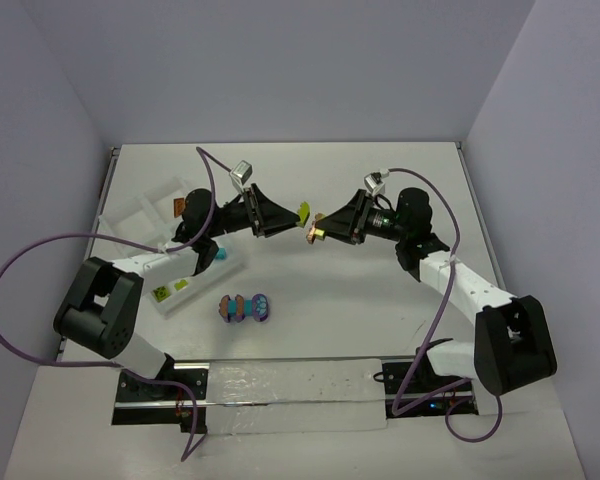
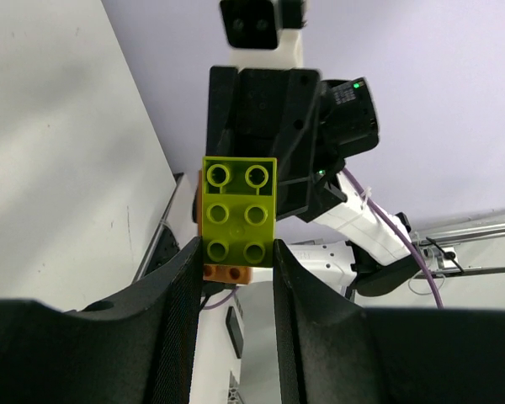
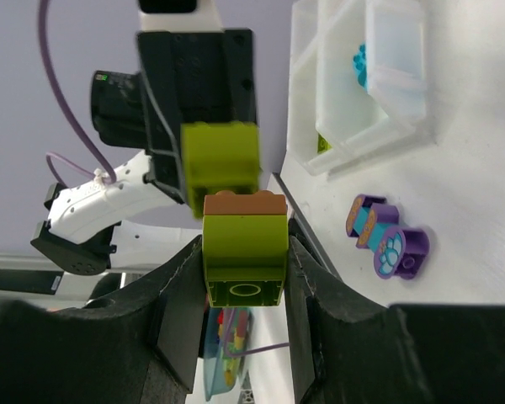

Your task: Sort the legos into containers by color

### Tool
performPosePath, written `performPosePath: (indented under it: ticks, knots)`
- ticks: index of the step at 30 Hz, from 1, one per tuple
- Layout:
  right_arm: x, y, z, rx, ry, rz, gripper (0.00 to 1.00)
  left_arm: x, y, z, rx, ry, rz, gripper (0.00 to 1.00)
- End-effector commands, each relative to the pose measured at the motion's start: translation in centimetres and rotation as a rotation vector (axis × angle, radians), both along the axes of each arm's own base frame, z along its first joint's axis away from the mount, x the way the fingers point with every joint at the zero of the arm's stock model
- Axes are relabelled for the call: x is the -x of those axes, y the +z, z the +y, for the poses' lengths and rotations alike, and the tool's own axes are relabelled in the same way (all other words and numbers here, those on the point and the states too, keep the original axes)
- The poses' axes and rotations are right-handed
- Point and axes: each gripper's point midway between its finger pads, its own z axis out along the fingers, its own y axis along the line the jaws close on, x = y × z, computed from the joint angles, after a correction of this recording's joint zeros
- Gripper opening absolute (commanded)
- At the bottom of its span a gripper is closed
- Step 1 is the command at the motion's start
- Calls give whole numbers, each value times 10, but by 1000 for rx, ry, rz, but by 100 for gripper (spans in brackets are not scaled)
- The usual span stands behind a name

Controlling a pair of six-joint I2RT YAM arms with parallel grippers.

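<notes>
lime brick (image 2: 238, 212) held aloft, lime-and-orange stack (image 3: 245, 248) close opposite it, purple-turquoise cluster (image 1: 245, 307) lying near white tray (image 1: 138, 207)

No readable text, labels, numbers or signs in any view.

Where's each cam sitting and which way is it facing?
Top: above and behind, looking down on the table; left arm and right arm show whole, left gripper facing right gripper.
Left wrist: looks along its jaws, shut on a lime brick, at the right gripper.
Right wrist: looks along its jaws, shut on a lime-orange stack, at the left gripper and tray.
Shared: top and right wrist both show the purple cluster.
</notes>
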Motion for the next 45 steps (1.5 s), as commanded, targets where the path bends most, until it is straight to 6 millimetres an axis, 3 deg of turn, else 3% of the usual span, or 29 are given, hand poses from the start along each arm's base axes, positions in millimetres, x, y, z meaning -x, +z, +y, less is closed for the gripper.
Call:
performPosePath:
  ticks: [1,6,11,14,16,18,19,20,21,23,24,29,35,40,43,45]
  knots:
    - [9,3,-4,0,33,-54,0,-2,35,10,53,36,-107,0]
    - [6,-2,-6,65,23,-74,0,-4,33,12,49,45,-97,0]
    - [-1,-19,-22,240,-71,-45,0,-9,29,31,-52,131,-127,0]
    - [-9,-22,-38,335,-153,-71,0,-22,7,73,-328,326,-55,0]
    - [-11,-22,-42,353,-169,-82,0,-23,-25,114,-542,463,54,0]
    - [-12,-23,-44,359,-172,-81,0,-23,-15,139,-605,554,40,0]
    - [-13,-25,-45,364,-172,-77,0,-17,-23,173,-729,681,102,0]
    - [-13,-26,-45,365,-171,-73,0,-16,-23,175,-738,688,105,0]
    - [-14,-28,-45,368,-167,-72,0,-11,-31,206,-846,813,180,0]
    - [-15,-29,-45,368,-165,-70,0,0,-37,238,-948,942,265,0]
    - [-16,-29,-44,368,-162,-70,0,10,-43,263,-1026,1046,337,0]
    - [-17,-29,-43,368,-151,-73,0,47,-60,319,-1217,1294,556,0]
    - [-16,-32,-41,355,-141,-66,0,59,-76,336,-1287,1375,644,0]
    - [-16,-30,-40,345,-138,-70,0,53,-92,339,-1311,1368,674,2]
    - [-15,-29,-41,344,-140,-74,0,43,-100,336,-1288,1342,667,23]
    - [-14,-28,-40,343,-137,-76,0,33,-104,332,-1252,1330,650,45]
